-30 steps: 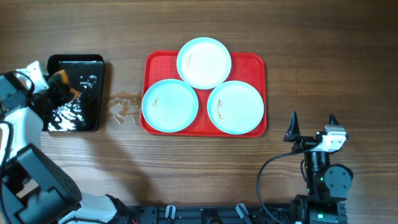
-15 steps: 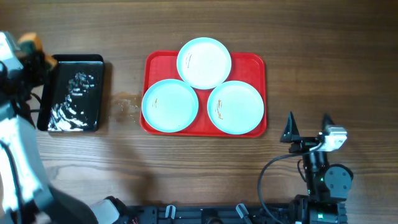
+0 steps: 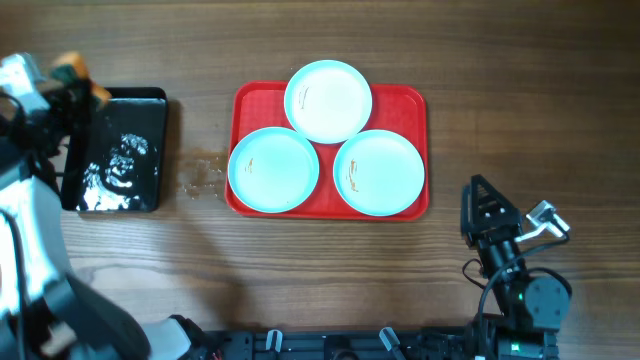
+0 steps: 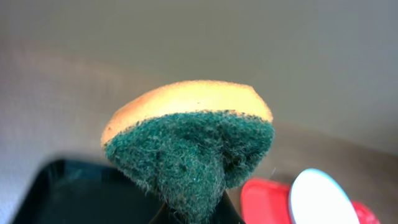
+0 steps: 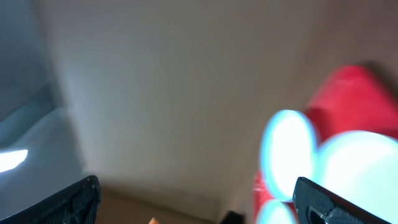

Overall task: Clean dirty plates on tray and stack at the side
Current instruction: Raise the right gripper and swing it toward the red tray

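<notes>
Three pale-blue plates lie on the red tray (image 3: 245, 100): one at the back (image 3: 328, 101), one front left (image 3: 273, 170), one front right (image 3: 378, 172), each with small orange-brown smears. My left gripper (image 3: 68, 82) is at the far left, above the back corner of a black tray, shut on an orange sponge (image 3: 72, 67). In the left wrist view the sponge's green scouring side (image 4: 189, 143) fills the middle and hides the jaws. My right gripper (image 3: 488, 212) stands open and empty on the near side of the tray's right corner; its dark fingertips (image 5: 323, 199) frame blurred plates (image 5: 286, 146).
A black tray (image 3: 150, 110) holding soapy water sits left of the red tray. Between the two trays, a small wet patch (image 3: 200, 175) marks the wood. The right arm's base (image 3: 520, 300) is at the front right edge.
My left gripper has lifted the sponge out of the black tray and moved it towards that tray's back left corner. The right gripper has rolled onto its side and still points towards the back.
</notes>
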You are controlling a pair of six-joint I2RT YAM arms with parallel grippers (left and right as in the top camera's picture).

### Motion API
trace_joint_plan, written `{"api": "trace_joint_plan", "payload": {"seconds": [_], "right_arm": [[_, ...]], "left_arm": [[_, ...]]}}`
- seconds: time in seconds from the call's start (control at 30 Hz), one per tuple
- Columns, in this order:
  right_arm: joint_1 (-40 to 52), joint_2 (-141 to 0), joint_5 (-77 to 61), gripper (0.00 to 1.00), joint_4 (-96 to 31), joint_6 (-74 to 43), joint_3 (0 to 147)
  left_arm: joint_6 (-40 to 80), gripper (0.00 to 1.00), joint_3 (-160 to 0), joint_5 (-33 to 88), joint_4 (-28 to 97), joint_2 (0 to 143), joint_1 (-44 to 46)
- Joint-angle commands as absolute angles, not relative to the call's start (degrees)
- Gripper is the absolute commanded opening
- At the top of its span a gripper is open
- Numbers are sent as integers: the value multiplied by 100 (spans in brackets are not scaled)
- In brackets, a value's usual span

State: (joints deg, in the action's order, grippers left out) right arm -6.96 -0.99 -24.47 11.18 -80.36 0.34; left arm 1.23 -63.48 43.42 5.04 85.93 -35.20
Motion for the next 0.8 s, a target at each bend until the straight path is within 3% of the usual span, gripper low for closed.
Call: {"api": "trace_joint_plan", "payload": {"seconds": [0.0,0.07,0.13,0.3,0.53,0.63,0.77], "right_arm": [[-727,-73,-2856,100,1717,-7953,174],[-727,-174,-2919,100,1669,-7616,458],[-725,-388,-3122,99,1588,-7102,803],[-725,-1706,-3830,100,316,-5212,2263],[-613,-4574,-4272,99,-2740,-2764,5186],[-165,-5854,-4180,99,-4202,-1789,6726],[803,-7116,-3181,99,-5649,-1326,8366]], "left_arm": [[366,4,-6462,2989,1068,8180,-3444],[294,4,-6438,1820,1715,8368,-3376],[19,4,-6375,1468,2023,8685,-3321],[-246,4,-6366,2847,2187,9463,-3323],[-554,4,-6632,4375,1328,8729,-3319],[-556,4,-6635,3673,1361,8475,-3315],[-561,4,-6632,2408,2095,8938,-3306]]}}
